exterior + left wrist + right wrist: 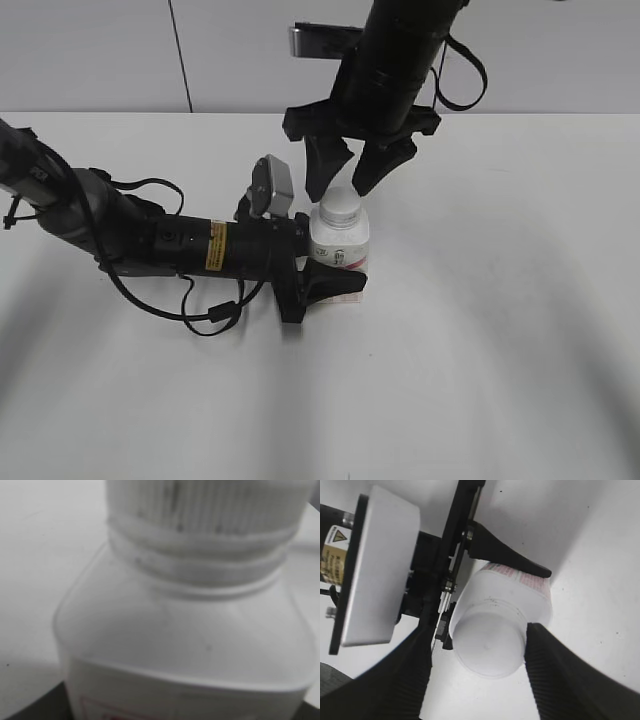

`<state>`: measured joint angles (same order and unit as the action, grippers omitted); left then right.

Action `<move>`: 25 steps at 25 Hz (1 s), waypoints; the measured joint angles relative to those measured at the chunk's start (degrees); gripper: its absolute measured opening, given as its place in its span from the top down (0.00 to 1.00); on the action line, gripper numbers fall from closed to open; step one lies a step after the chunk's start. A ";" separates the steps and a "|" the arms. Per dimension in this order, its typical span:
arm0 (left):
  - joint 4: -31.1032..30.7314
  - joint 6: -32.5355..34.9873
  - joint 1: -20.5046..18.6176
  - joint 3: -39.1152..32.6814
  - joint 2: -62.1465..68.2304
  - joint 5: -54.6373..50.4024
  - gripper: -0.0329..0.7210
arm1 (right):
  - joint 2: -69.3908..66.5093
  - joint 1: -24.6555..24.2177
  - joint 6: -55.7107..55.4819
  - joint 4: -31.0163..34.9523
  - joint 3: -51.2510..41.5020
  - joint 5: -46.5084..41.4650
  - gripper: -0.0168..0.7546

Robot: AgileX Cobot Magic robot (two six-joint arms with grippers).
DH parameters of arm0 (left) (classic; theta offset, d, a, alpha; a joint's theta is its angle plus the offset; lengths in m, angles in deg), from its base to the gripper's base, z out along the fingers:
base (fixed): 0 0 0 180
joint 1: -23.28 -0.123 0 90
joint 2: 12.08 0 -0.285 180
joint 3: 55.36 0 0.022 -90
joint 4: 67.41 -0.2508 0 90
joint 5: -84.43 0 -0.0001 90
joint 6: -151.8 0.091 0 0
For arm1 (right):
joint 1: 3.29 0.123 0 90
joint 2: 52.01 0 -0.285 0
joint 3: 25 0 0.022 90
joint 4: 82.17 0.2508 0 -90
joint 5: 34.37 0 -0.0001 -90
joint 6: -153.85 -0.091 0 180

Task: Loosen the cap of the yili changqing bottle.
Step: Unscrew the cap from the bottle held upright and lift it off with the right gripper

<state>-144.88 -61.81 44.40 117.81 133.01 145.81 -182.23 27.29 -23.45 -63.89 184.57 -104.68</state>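
Standing upright on the desk [480, 380], the yili changqing bottle [340, 243] was clamped at its body by the left tool [322, 268]. Beyond, the right tool [352, 172] hung open astride the cap [339, 204], apparently not touching; loosening seemingly remained undone.

It looked like a lab or robot test bench: a bare white table [480, 380] ran up to plain pale wall panels [90, 55] split by one dark seam, with two black arms [150, 240] and loose cables [215, 315] over it.
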 joint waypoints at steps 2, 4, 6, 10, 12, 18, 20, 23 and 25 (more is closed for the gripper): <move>0.00 0.00 0.00 0.00 0.00 0.00 0.42 | 0.00 0.00 -0.91 0.01 0.00 0.00 0.37; 0.00 0.00 0.00 0.00 0.00 0.00 0.42 | 0.00 0.00 -1.44 -0.06 0.00 0.00 0.37; 0.00 0.00 0.00 0.00 0.00 0.00 0.42 | 0.00 0.00 -2.70 -0.67 0.00 0.00 0.37; 0.00 0.00 0.00 0.00 0.00 0.00 0.42 | 0.00 0.00 -4.23 -2.10 0.00 0.06 0.37; 0.00 0.00 0.00 0.00 0.00 0.00 0.42 | 0.00 0.00 -4.81 -2.72 0.00 0.06 0.37; 0.00 0.00 0.00 0.00 0.00 0.00 0.42 | 0.00 0.00 -5.16 -3.09 0.00 0.06 0.35; 0.00 0.00 0.00 0.00 0.00 0.00 0.42 | 0.00 0.00 -5.32 -3.09 0.00 0.06 0.33; 0.00 0.00 0.00 0.00 0.00 0.00 0.42 | 0.00 0.00 -5.55 -3.03 0.00 0.06 0.32; 0.00 0.00 0.00 0.00 0.00 0.00 0.42 | 0.00 0.00 -5.80 -3.03 0.00 0.06 0.32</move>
<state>-144.88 -61.81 44.40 117.81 133.01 145.81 -182.23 27.29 -29.25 -66.92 184.57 -104.62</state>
